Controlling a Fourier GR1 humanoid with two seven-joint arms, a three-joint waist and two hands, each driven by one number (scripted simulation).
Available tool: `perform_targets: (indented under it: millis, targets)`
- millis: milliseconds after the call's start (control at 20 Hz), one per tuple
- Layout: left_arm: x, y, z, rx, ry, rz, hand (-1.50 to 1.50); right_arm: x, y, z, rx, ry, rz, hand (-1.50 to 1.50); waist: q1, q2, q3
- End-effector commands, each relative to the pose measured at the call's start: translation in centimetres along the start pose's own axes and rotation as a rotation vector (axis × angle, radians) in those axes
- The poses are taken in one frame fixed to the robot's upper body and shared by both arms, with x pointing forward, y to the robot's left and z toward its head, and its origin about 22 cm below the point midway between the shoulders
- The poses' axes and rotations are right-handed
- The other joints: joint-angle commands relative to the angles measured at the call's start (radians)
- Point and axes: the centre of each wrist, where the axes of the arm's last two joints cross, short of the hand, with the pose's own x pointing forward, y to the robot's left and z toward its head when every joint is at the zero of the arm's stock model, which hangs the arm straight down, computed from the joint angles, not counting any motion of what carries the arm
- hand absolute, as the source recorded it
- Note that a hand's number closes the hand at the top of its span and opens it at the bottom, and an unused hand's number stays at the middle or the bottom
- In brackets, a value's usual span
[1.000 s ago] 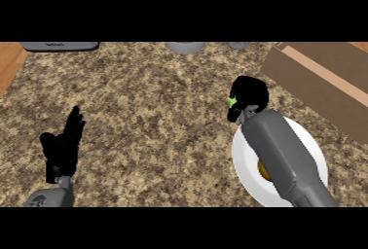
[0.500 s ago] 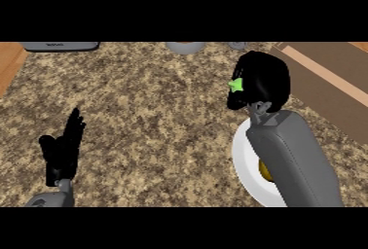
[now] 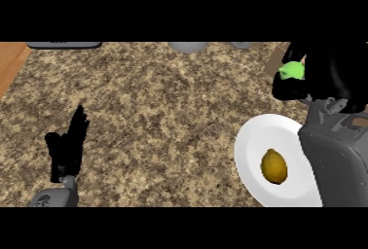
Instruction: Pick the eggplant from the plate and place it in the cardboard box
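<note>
Now the right hand (image 3: 332, 68) hangs at the desk's far right edge, fingers clenched round the eggplant (image 3: 291, 71) – only its green cap shows – so carry it well over the box (image 3: 273, 61) before letting go.

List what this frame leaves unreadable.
Eggplant: head view, only a green tip shows; the right hand curls over the rest.
Cardboard box: nearly all behind that hand.
Plate: right side under the forearm.
Grey object: cut by the top edge, unidentifiable.
</note>
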Motion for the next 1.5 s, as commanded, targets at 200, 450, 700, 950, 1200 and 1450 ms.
perform_targets:
  millis: [200,450,700,950,1200,1450]
  targets:
    - [-0.6,0.0,0.1,-0.010,0.005,-0.004,0.00,-5.0,-0.5,-2.4,-0.099,0.082,-0.001,1.50,0.009,0.004,0.000]
    - [0.9,-0.9,0.5,-0.012,-0.032,-0.012,0.00,-9.4,-1.5,-8.5,-0.120,0.112,-0.053,1.50,0.018,0.006,0.001]
    - [1.0,-1.5,-0.9,-0.033,-0.018,-0.005,0.00,-13.8,0.0,-12.3,-0.085,0.100,-0.090,1.50,0.021,0.010,0.001]
    - [0.7,0.2,-0.5,-0.042,-0.028,0.002,0.00,-17.3,1.1,-15.4,-0.078,0.115,-0.102,1.50,0.038,0.014,0.002]
    - [0.7,-1.5,-1.1,-0.030,-0.025,-0.002,0.00,-21.6,3.0,-16.0,-0.101,0.204,-0.103,1.50,0.037,0.018,0.002]
    - [1.8,-1.5,-0.4,-0.057,-0.023,-0.004,0.00,-21.8,8.5,-15.3,0.005,0.254,-0.222,-1.50,0.049,0.018,0.004]
